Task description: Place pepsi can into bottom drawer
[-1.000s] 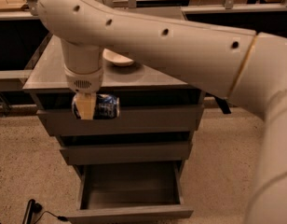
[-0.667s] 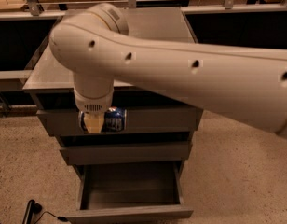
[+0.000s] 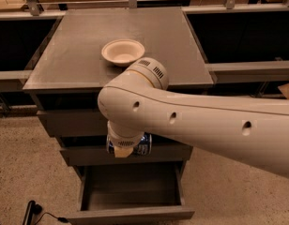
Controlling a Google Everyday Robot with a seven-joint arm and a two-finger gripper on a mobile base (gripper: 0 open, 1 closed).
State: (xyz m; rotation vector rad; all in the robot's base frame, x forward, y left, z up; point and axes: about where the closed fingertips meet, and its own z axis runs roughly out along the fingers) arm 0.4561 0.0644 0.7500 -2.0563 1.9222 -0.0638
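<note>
The pepsi can (image 3: 142, 146) is dark blue with white markings and lies sideways in my gripper (image 3: 125, 150), which is shut on it. The gripper hangs from the cream arm in front of the middle drawer, above the bottom drawer (image 3: 130, 191). The bottom drawer is pulled out and its inside shows nothing in it. The arm hides most of the gripper's fingers and the can's middle.
A cream bowl (image 3: 123, 51) stands on the grey cabinet top (image 3: 79, 60). The two upper drawers are shut. A black cable (image 3: 34, 212) lies on the speckled floor at the lower left. Dark shelving flanks the cabinet on both sides.
The arm has dropped and swung right, carrying the can from the top drawer's front down to the middle drawer's front. The bowl has come back into view.
</note>
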